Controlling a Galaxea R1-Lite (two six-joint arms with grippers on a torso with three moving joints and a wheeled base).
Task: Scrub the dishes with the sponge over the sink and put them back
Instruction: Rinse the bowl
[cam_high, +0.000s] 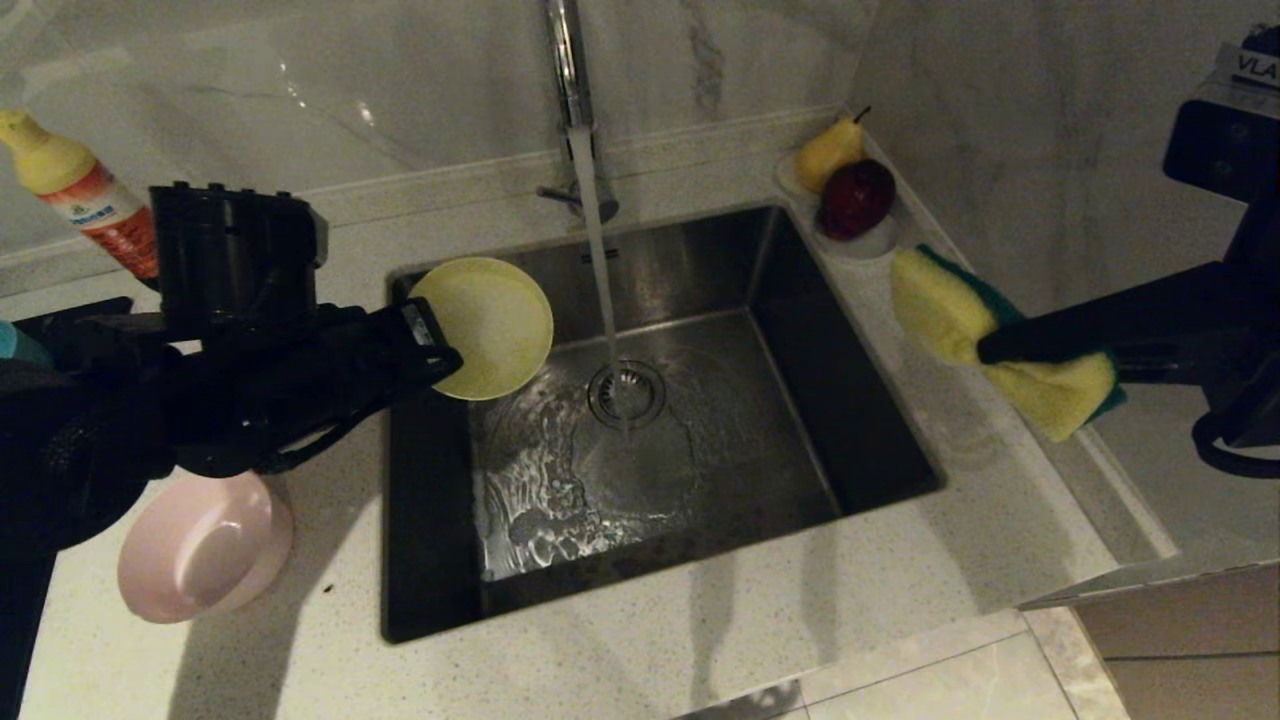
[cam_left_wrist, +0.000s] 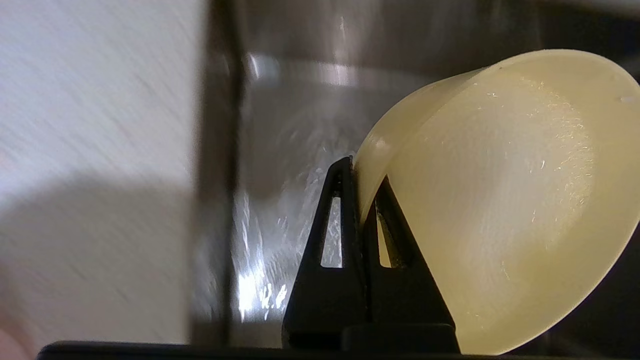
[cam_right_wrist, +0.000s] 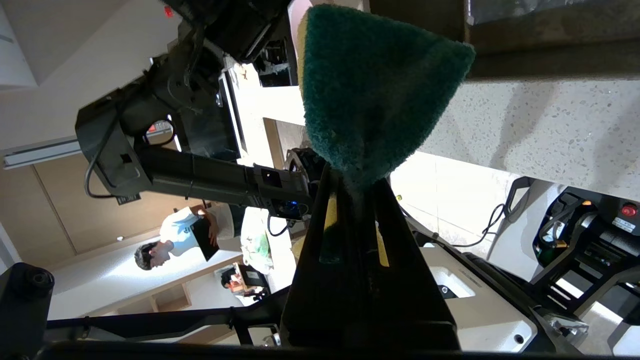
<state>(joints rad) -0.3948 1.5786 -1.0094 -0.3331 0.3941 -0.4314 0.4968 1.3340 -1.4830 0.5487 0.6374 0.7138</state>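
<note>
My left gripper (cam_high: 445, 350) is shut on the rim of the yellow bowl (cam_high: 487, 326), holding it tilted over the left part of the steel sink (cam_high: 860, 420). In the left wrist view the fingers (cam_left_wrist: 345, 200) pinch the yellow bowl's (cam_left_wrist: 505, 200) wall, one finger inside and one outside. The pink bowl (cam_high: 205, 545) sits on the counter at the left, partly under my left arm. My right gripper (cam_high: 985, 350) is shut on the sponge (cam_high: 950, 310), held above the counter right of the sink. The sponge's green face (cam_right_wrist: 370, 95) is at the top middle of the right wrist view. No blue bowl is in view.
Water runs from the chrome tap (cam_high: 570, 70) onto the drain strainer (cam_high: 627, 392). A white dish with a pear (cam_high: 828, 152) and a dark red apple (cam_high: 858, 197) stands at the sink's back right corner. A detergent bottle (cam_high: 80, 190) stands at the back left.
</note>
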